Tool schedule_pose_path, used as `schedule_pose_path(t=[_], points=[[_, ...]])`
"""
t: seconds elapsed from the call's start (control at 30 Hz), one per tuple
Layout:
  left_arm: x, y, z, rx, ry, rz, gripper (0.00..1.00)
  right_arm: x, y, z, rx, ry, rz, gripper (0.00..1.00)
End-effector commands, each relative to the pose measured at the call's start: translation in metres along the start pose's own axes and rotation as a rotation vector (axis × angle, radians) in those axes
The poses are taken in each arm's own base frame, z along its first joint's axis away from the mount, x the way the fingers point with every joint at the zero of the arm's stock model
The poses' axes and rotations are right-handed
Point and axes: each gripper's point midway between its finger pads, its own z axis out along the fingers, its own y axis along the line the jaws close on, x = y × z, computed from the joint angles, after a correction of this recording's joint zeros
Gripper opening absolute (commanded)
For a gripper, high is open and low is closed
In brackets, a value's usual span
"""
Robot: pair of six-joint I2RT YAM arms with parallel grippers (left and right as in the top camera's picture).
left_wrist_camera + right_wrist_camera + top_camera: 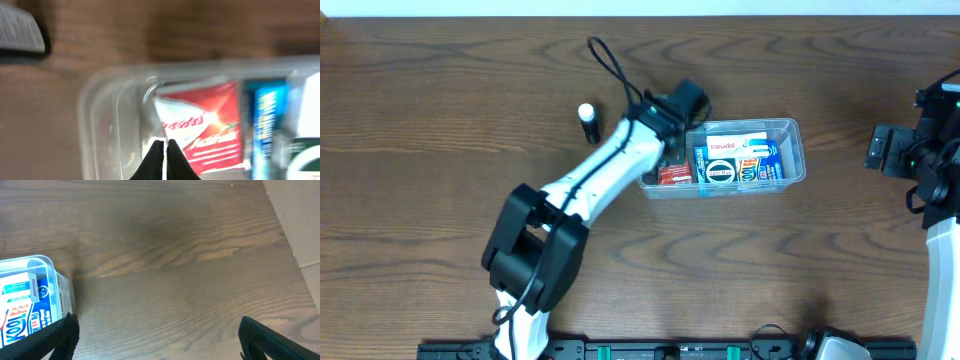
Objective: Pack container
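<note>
While the left gripper hangs with its two black fingers pressed together and holding nothing, it stands directly above the left end of the clear, shallow, round-cornered rectangular plastic container, which rests on the dark brown wooden table a little right of centre. The container's long axis runs left to right across the table, so that the rest of the tub stretches away from the left gripper toward the right arm. The right gripper waits with its fingers spread wide and empty, well apart from the container's right end; the left arm is clearly the nearer. Through the transparent walls the container appears largely filled: a red cardboard box lies beneath the left gripper, with a blue printed box and a white box packed beside it. A small black tube with a white cap stands on the table outside the container, to its left and near the left arm, probably the next item to pack.
</note>
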Motion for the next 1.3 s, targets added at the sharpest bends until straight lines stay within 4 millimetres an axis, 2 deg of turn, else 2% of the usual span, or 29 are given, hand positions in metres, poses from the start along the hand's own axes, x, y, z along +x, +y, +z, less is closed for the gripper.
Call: schedule_pose_path(t=[0.0, 0.17, 0.4, 0.5, 0.87, 1.27], points=[[-0.004, -0.005, -0.004, 0.088, 0.047, -0.009, 0.06, -0.002, -0.003, -0.002, 0.006, -0.007, 0.017, 0.99], [0.002, 0.003, 0.001, 0.075, 0.09, -0.021, 0.06, -0.002, -0.003, -0.002, 0.006, -0.007, 0.017, 0.99], [0.015, -0.011, 0.003, 0.104, 0.128, 0.003, 0.06, -0.002, -0.003, -0.002, 0.006, -0.007, 0.017, 0.99], [0.015, -0.01, 0.006, 0.066, 0.112, 0.013, 0.05, -0.002, -0.003, -0.002, 0.006, -0.007, 0.017, 0.99], [0.03, 0.003, 0.046, -0.043, 0.167, -0.04, 0.06, -0.002, -0.003, -0.002, 0.006, -0.007, 0.017, 0.99], [0.027, 0.004, 0.048, -0.056, 0.156, -0.05, 0.06, -0.002, -0.003, -0.002, 0.006, -0.007, 0.017, 0.99]])
